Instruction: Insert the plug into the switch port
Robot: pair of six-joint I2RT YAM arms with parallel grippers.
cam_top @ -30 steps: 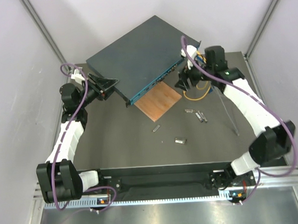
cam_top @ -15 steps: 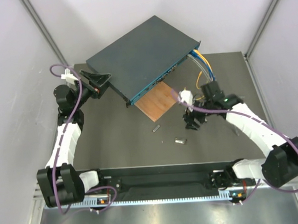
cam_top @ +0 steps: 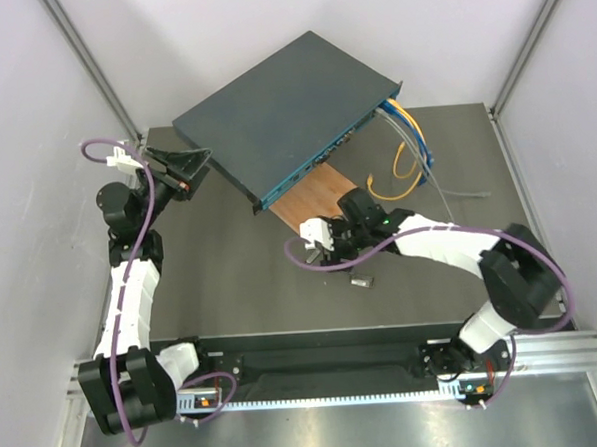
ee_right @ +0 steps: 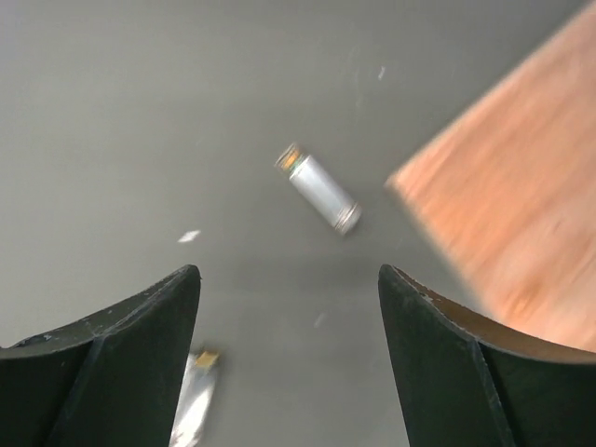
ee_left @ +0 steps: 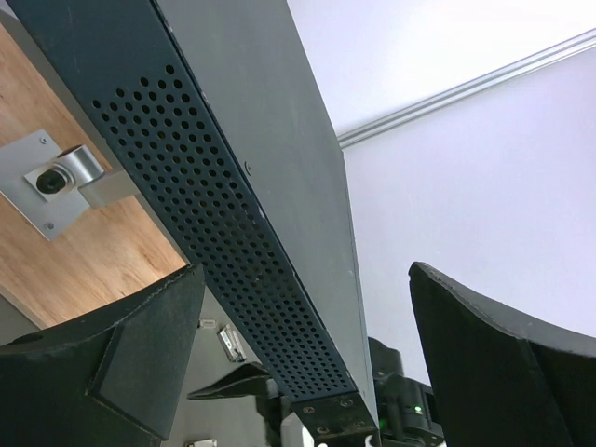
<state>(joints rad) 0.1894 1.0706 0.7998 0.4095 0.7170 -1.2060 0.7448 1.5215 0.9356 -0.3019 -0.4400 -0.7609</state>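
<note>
The switch (cam_top: 283,114) is a dark blue-grey box with a teal front face, lying at an angle at the back of the mat. Its perforated side (ee_left: 233,233) fills the left wrist view. My left gripper (cam_top: 187,165) is open and empty just off the switch's left corner, whose end shows ahead of the jaws (ee_left: 307,268). My right gripper (cam_top: 328,244) is open and empty, low over the mat by the wooden square. In the right wrist view a small silver plug (ee_right: 318,191) lies just ahead of the open gripper (ee_right: 289,272). A second plug (ee_right: 191,400) lies by the left finger.
A thin brown wooden square (cam_top: 322,197) lies under the switch's front corner and also shows in the right wrist view (ee_right: 521,205). Blue, orange and yellow cables (cam_top: 406,143) hang from the switch's right end. Another silver plug (cam_top: 359,278) lies on the mat. Grey walls stand close on both sides.
My right arm has swung from the switch's right end down and left across the mat to the wooden square's front edge. My left gripper has drawn back left from the switch.
</note>
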